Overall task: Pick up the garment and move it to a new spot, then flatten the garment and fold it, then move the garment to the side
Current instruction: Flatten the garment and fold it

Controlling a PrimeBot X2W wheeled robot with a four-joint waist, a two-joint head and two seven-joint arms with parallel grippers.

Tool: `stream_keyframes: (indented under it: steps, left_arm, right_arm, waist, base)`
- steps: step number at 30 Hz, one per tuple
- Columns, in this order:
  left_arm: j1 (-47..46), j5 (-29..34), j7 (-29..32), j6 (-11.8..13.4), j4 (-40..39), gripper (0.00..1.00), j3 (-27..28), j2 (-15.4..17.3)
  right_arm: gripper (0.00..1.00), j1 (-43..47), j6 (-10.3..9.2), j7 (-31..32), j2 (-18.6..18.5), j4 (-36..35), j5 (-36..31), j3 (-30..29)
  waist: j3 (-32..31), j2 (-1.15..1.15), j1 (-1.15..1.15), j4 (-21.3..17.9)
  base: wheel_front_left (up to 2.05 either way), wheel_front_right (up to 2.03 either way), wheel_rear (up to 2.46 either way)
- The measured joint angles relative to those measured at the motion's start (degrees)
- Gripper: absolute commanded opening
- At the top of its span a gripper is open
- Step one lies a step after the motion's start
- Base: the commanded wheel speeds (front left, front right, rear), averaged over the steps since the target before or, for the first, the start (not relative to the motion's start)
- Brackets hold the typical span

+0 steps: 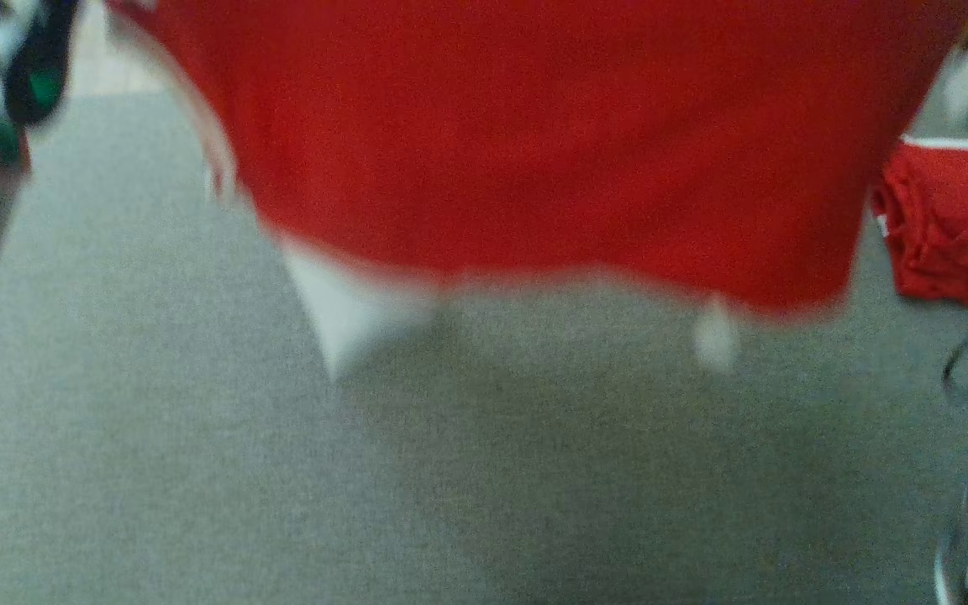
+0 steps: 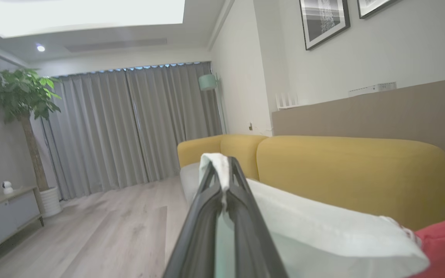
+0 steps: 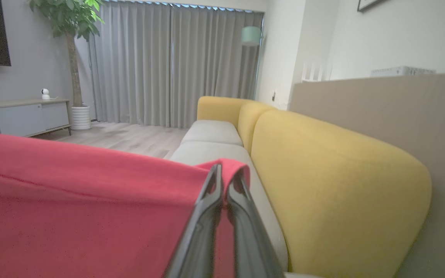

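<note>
A yellow-backed sofa (image 3: 334, 185) runs toward grey curtains (image 3: 149, 65). The left gripper (image 2: 222, 166) is clamped on a white edge of the red garment (image 1: 534, 143), and the right gripper (image 3: 226, 175) pinches its red edge. The garment hangs spread above the grey seat (image 1: 198, 470), near a folded red garment (image 1: 946, 227).

head — close above garment (image 1: 534, 126), wrists share sofa (image 3: 338, 185)
</note>
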Motion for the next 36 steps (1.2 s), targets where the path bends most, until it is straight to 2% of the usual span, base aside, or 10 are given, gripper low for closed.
stream_keyframes:
  steps: [6, 11, 17, 22, 28, 35, 36]
  left_arm:
    - [-13.7, 3.9, -8.6, -2.5, 16.5, 0.00, 0.0, -7.3]
    - [-19.2, 5.3, -16.5, -4.3, 26.3, 0.00, -0.1, -11.7]
    - [-18.8, 5.4, -27.3, -7.1, 33.0, 0.00, 0.1, -14.5]
    - [-11.6, 4.1, -30.7, -9.6, 36.4, 0.00, -0.4, -17.4]
    - [-3.2, 2.4, -32.1, -11.1, 35.3, 0.00, 1.9, -18.5]
    - [10.4, 4.9, -32.4, -11.1, 21.4, 0.00, 9.7, -18.1]
    - [15.8, 6.1, -32.4, -11.0, 17.8, 0.00, 11.2, -18.2]
  right_arm:
    - [0.00, -20.1, 0.00, -7.5, -1.3, 18.0, -8.0, -0.1]
    - [0.00, -30.0, 0.00, -15.0, -1.1, 29.2, -15.4, -2.6]
    - [0.00, -31.3, 0.00, -24.4, 2.2, 41.5, -19.7, -6.7]
    - [0.00, -28.8, 0.00, -30.2, 2.8, 49.2, -21.2, -10.4]
    - [0.00, -26.4, 0.00, -36.2, 2.8, 54.5, -20.5, -12.2]
    - [0.00, -21.0, 0.00, -39.8, 3.7, 53.7, -14.8, -11.5]
    - [0.00, -18.5, 0.00, -39.9, 4.2, 52.2, -13.0, -10.7]
  waist:
    - [5.1, 0.00, 0.00, 0.6]
    - [8.8, 0.00, -0.02, 2.2]
    - [15.4, 0.00, -0.01, 3.4]
    - [20.6, 0.00, 0.00, 4.2]
    - [23.7, 0.00, -0.02, 6.0]
    - [22.5, 0.00, -0.03, 5.4]
    - [21.6, 0.00, -0.04, 5.3]
  base:
    - [0.00, 0.00, 0.00]
    - [0.00, 0.00, 0.00]
    - [0.00, 0.00, 0.00]
    - [0.00, 0.00, 0.00]
    - [0.00, 0.00, 0.00]
    - [0.00, 0.00, 0.00]
    - [0.00, 0.00, 0.00]
